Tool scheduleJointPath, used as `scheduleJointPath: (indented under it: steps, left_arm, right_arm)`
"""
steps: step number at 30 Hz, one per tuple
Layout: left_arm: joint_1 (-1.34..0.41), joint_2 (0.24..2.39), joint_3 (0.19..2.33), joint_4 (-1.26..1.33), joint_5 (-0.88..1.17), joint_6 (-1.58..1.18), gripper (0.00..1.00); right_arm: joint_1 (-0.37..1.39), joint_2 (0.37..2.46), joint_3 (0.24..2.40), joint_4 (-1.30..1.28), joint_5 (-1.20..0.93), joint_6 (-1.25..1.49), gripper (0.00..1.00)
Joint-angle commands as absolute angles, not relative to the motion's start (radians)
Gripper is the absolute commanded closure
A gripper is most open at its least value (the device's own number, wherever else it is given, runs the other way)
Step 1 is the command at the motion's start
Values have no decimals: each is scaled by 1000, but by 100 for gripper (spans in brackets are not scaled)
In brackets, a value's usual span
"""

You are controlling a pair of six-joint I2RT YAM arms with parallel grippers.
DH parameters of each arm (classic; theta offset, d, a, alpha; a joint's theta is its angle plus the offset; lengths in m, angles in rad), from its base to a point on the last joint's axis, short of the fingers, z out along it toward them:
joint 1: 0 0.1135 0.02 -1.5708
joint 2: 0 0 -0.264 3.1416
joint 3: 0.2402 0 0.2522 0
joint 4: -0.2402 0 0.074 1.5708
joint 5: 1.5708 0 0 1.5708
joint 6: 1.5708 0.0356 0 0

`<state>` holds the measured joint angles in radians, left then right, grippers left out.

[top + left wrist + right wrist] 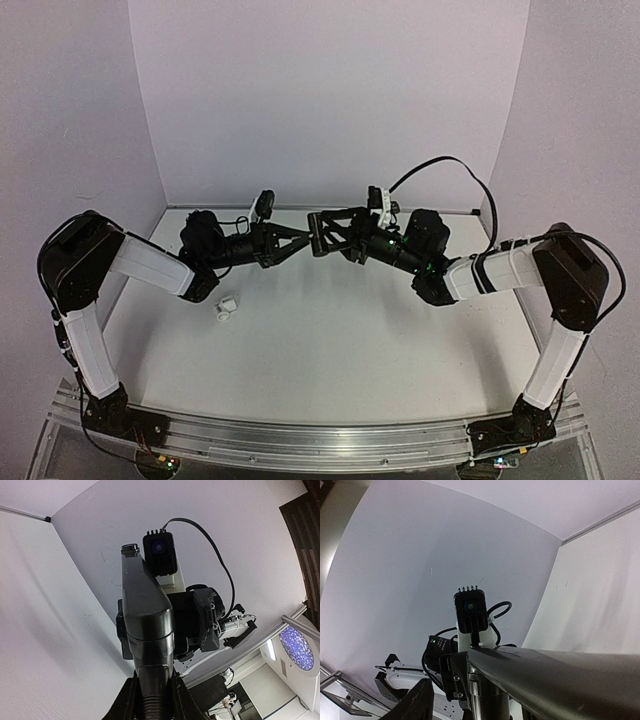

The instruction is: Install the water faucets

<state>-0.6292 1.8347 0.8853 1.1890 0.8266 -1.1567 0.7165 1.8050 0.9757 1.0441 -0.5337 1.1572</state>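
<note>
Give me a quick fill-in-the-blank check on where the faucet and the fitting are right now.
1. The left hand is shut on the black ___.
2. The white fitting is held by neither hand; it lies on the ___.
3. The fitting lies nearest the ___ arm.
Missing words: faucet; table; left.
</note>
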Motion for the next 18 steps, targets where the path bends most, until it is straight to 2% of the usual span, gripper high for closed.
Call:
scheduleJointPath:
  steps: [1,5,7,10,14,18]
  left_arm:
    - [-640,1801,939,1322,832,-1146,100]
    - [-640,1740,907,1268,780,-1080,100]
    - [-638,1716,903,1239,761,-1053,100]
    - [-637,1687,897,1203,730,-1026,100]
    - [-630,1647,868,1162,654,-977,100]
    - [-625,1660,883,1187,665,-988,100]
  right_arm:
    - [729,1806,1012,1101,-510,1135,38]
    - [729,1761,958,1087,-462,1123,12]
    - [729,1740,960,1029,-477,1091,5]
    - [729,1709,950,962,-502,1048,2]
    - [730,1667,913,933,-509,1033,2]
    - [731,1610,868,925,-472,1029,2]
